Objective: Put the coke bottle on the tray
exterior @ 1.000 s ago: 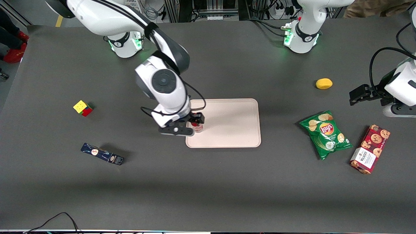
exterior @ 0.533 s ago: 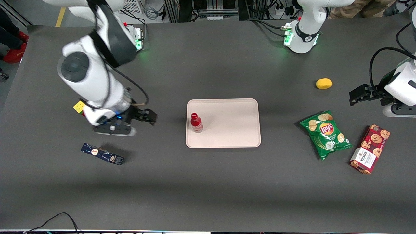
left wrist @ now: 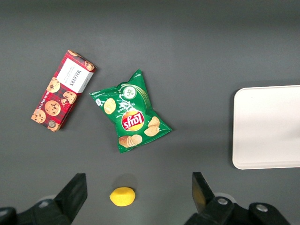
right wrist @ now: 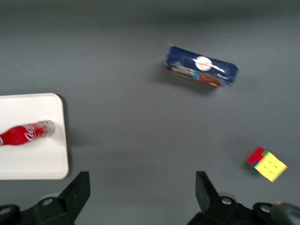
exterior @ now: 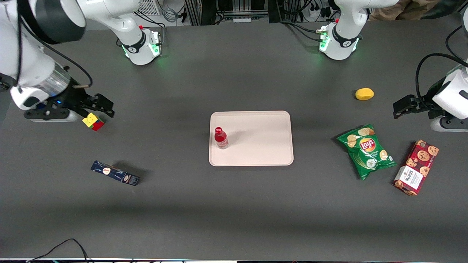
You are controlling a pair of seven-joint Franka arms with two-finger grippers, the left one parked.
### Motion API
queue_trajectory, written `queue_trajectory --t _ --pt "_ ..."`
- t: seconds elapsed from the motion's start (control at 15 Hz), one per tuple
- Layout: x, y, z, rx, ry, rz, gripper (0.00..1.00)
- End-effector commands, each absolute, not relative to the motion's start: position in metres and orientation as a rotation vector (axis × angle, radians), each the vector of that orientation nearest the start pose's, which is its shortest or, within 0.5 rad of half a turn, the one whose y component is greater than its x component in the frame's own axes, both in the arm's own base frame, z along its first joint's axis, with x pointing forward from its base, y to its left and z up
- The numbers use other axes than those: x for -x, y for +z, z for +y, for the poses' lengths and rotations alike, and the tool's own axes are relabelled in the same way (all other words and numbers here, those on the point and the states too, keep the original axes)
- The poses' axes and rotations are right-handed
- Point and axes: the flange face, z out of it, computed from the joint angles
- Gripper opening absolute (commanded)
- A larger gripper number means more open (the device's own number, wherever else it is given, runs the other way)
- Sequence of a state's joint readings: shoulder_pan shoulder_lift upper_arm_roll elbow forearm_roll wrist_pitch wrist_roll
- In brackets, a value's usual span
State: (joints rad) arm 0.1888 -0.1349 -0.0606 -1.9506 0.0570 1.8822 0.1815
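The small slim red coke bottle with red cap point(exterior: 221, 138) stands upright on the large flat pale pinkish-beige tray point(exterior: 263, 146), close to the tray edge that faces the working arm's end of the bench, inside the low rim. Nothing touches it.

The end effector point(exterior: 100, 106) hangs above the dark grey bench point(exterior: 234, 212) well apart from the tray, toward the working arm's end, just beside a small multicoloured puzzle cube point(exterior: 93, 121). Its fingers are spread wide with nothing between them, as the right wrist view shows.

By the look of things the placement is done, so what remains to worry about is small. The bottle is tall for its narrow base and sits near the rim; a knock to the bench or tray could tip it, and it would likely roll off that edge. A further risk is the end effector dropping lower here and nudging the cube. The dark blue oblong packet point(exterior: 114, 173), nearer the front camera, lies clear of both.
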Motion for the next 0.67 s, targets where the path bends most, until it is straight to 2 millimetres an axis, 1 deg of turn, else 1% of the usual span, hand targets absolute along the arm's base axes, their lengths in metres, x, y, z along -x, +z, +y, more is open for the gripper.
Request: queue_trajectory --t 0.0,0.07,0.13,0.27,0.33,0.47,0.6 --pt "-0.505 0.553 0.034 3.091 -0.07 0.016 1.0" --pt "-0.506 0.56 0.027 3.118 -0.067 0.009 1.0" --pt "-0.506 0.566 0.026 3.128 -0.047 0.01 1.0" --pt "-0.51 0.58 0.027 3.128 -0.083 0.013 1.0" --pt "-0.512 0.583 0.026 3.128 -0.09 0.015 1.0" --pt "-0.515 0.576 0.026 3.132 -0.074 0.015 1.0" --pt "-0.52 0.578 0.027 3.151 -0.084 0.013 1.0"
